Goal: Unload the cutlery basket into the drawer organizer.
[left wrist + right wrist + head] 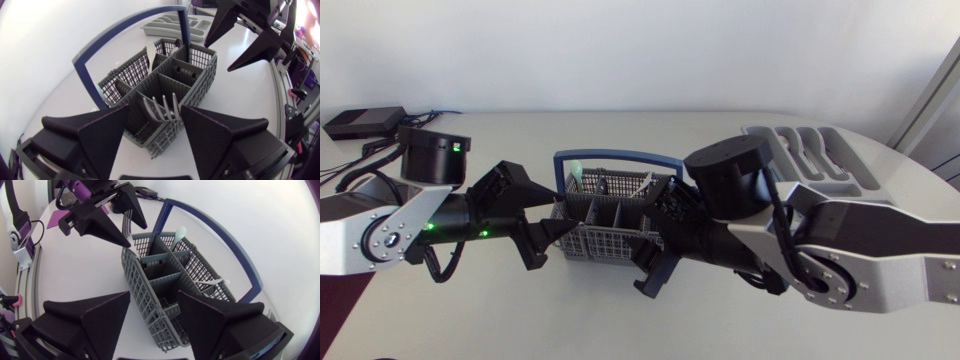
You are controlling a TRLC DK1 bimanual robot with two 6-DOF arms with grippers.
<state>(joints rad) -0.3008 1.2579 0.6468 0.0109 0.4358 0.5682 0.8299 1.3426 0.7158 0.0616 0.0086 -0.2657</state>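
The left gripper (155,112) has its fingers spread apart, one on either side of one short end of the basket (590,240). The right gripper (155,294) is likewise open at the opposite short end. Whether either one touches the mesh cannot be told.

The basket stands upright mid-tabletop (520,310) with its blue handle (620,157) raised. The end compartment by the left gripper holds a fork, tines up. A pale green spoon (150,52) stands in another compartment. Near the handle at the right gripper's end, a white utensil (212,283) lies tilted, and its kind is unclear. Something dark sits in a middle compartment, too shadowed to name.

The grey organizer (820,160) lies at the far right of the tabletop, well apart from the basket. The right arm hides its near edge.
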